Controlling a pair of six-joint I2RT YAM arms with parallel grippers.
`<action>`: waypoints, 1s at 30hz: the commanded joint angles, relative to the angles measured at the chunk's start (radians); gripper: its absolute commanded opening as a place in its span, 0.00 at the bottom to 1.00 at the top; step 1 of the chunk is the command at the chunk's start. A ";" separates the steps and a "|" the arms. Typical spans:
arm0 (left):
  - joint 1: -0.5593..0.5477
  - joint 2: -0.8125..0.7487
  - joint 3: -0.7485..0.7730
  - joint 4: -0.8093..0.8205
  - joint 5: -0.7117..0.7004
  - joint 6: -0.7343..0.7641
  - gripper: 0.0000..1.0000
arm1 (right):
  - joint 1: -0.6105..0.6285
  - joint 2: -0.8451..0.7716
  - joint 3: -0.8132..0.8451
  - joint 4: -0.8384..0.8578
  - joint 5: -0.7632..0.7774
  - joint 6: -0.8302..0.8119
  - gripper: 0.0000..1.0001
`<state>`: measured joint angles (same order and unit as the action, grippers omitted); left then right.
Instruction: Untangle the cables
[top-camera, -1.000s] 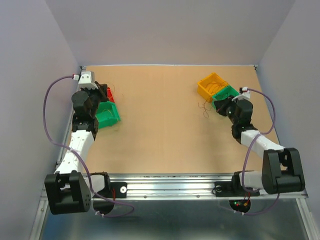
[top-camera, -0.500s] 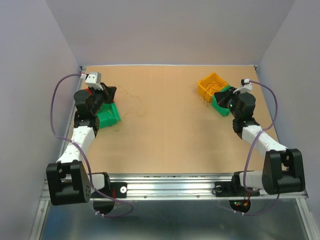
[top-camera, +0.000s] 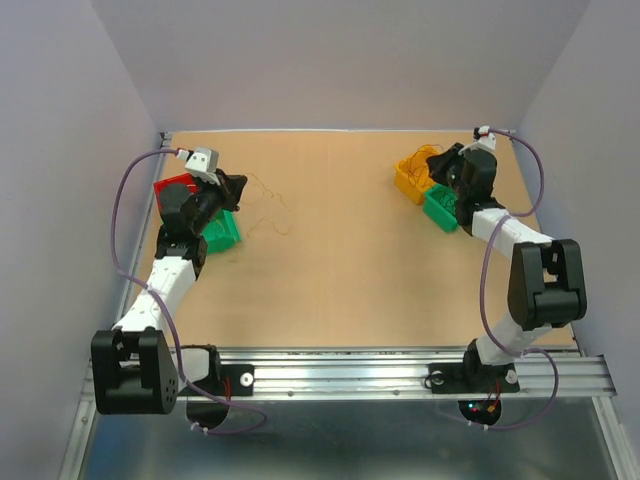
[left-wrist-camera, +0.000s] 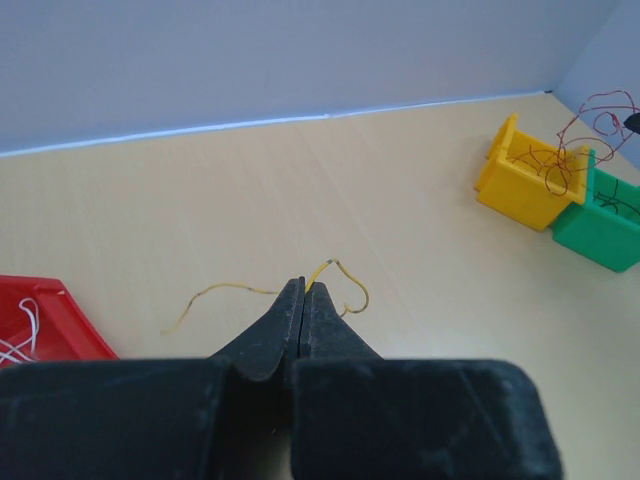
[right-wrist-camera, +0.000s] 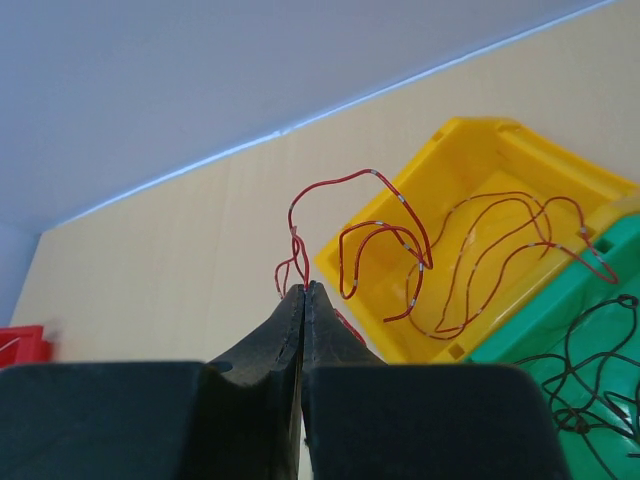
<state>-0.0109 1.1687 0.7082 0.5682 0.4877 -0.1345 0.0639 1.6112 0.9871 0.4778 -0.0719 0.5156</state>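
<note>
My left gripper (left-wrist-camera: 304, 287) is shut on a thin yellow wire (left-wrist-camera: 345, 276) whose ends trail over the table to either side; in the top view the wire (top-camera: 268, 205) loops right of the gripper (top-camera: 240, 187). My right gripper (right-wrist-camera: 304, 290) is shut on a thin red wire (right-wrist-camera: 350, 180) that arches up and over into the yellow bin (right-wrist-camera: 500, 160), where more red loops lie. In the top view this gripper (top-camera: 441, 166) hangs over the yellow bin (top-camera: 408, 176).
A green bin (right-wrist-camera: 590, 340) with thin black wire stands next to the yellow one. On the left stand a red bin (top-camera: 172, 188) holding whitish wire (left-wrist-camera: 20, 335) and another green bin (top-camera: 222, 230). Walls close the back and sides.
My left gripper has moved right from the left bins and drawn the yellow wire out over the table. My right gripper has swung back and up to the yellow bin, carrying the red wire.
</note>
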 joint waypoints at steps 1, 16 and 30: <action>-0.029 -0.049 -0.009 0.067 -0.009 0.038 0.00 | -0.015 0.032 0.079 0.010 0.136 -0.028 0.01; -0.054 -0.081 -0.021 0.067 -0.023 0.065 0.00 | -0.018 0.177 0.193 -0.099 0.216 -0.062 0.07; -0.066 -0.073 -0.019 0.064 -0.024 0.075 0.00 | -0.019 0.280 0.300 -0.157 0.294 -0.060 0.01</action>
<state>-0.0666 1.1267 0.6945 0.5797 0.4625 -0.0753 0.0517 1.8740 1.2297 0.3206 0.2054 0.4664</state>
